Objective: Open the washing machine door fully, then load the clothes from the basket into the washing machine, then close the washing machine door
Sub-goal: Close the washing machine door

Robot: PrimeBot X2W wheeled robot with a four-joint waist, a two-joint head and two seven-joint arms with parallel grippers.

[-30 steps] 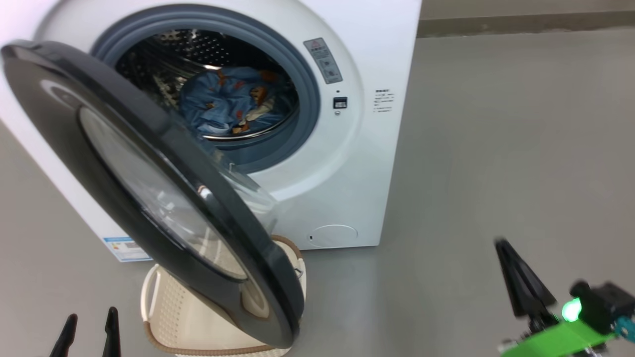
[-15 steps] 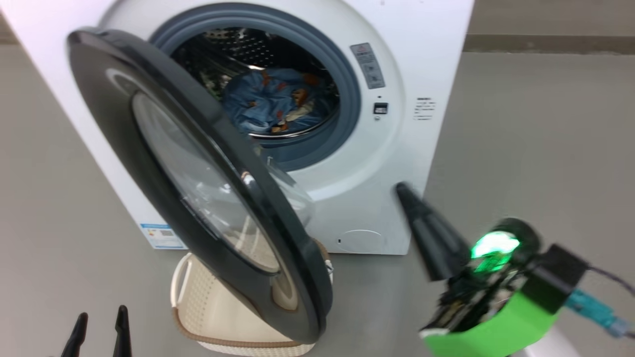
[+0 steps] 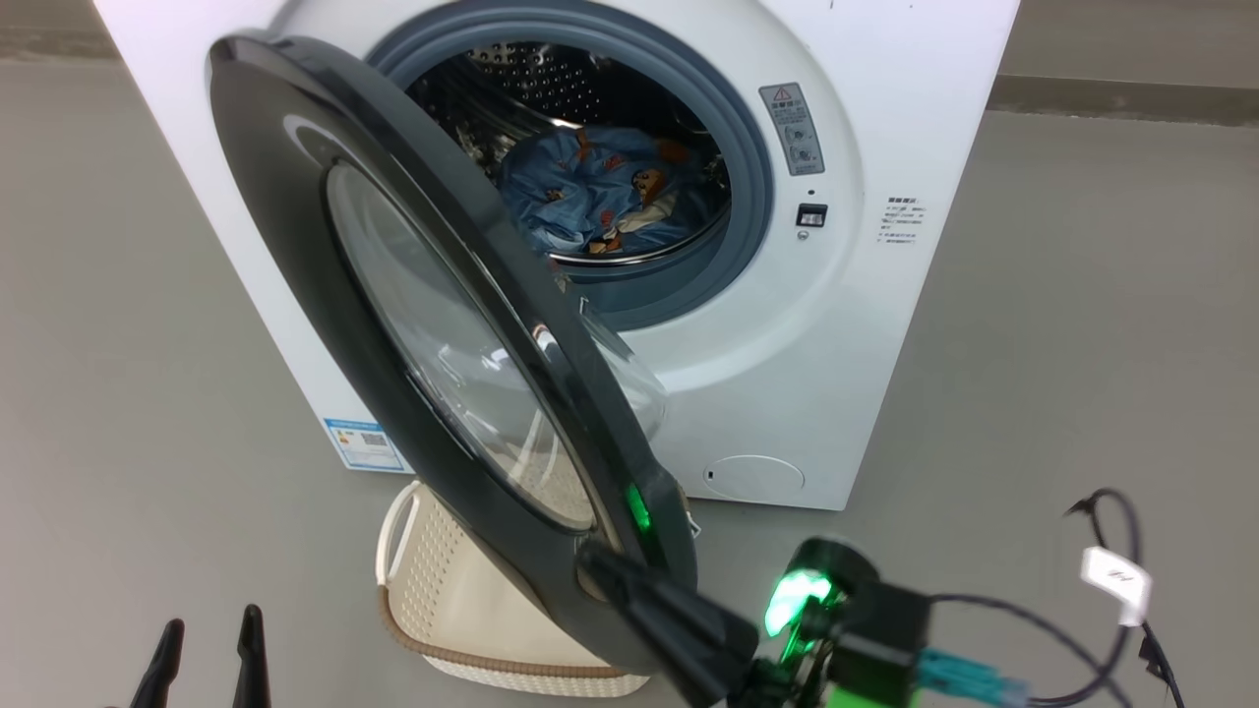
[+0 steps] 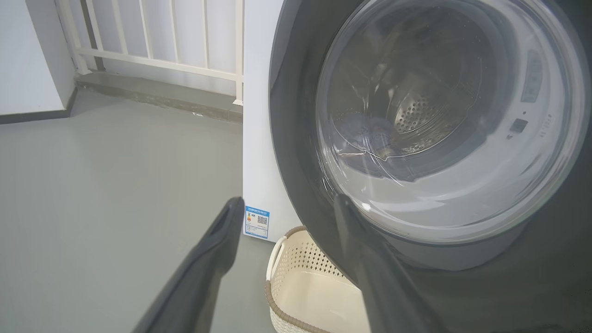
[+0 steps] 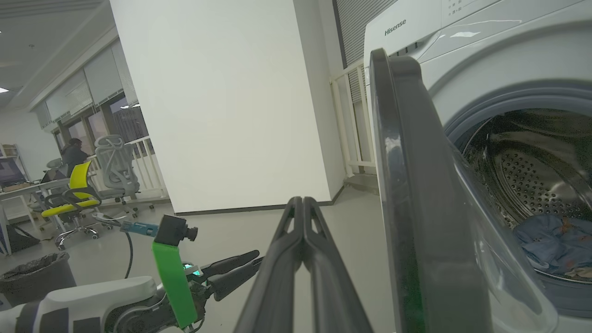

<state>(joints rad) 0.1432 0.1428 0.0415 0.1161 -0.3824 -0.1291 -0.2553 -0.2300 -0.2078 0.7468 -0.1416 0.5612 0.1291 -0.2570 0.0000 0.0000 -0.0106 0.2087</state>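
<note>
The washing machine [image 3: 787, 374] is white, and its black-rimmed, glass-centred door [image 3: 325, 256] stands partly open. The clothes [image 3: 600, 192], light blue with orange prints and a cream bit, lie in the steel drum [image 5: 522, 171]. Under the door stands the basket [image 3: 443, 610]; what I see of its inside is bare. My right gripper [image 3: 598, 568] is shut, its tip at the lower rim of the door's outer face. In the right wrist view it [image 5: 301, 203] points past the door's edge [image 5: 397, 185]. My left gripper [image 3: 209, 654] hangs open at the lower left, apart from the door [image 4: 296, 138] and the basket [image 4: 296, 263].
Grey floor lies around the machine. A cable loop with a white tag [image 3: 1116, 575] hangs at the right. A white railing [image 4: 162, 51] and a white wall [image 5: 222, 101] stand left of the machine. Office chairs [image 5: 78, 194], a dark bin [image 5: 37, 277] and a seated person [image 5: 73, 155] are far off.
The camera has shifted, so the machine sits further right in the view. My shut right gripper has swung left from beside the machine to the door's lower rim. The left gripper stays open.
</note>
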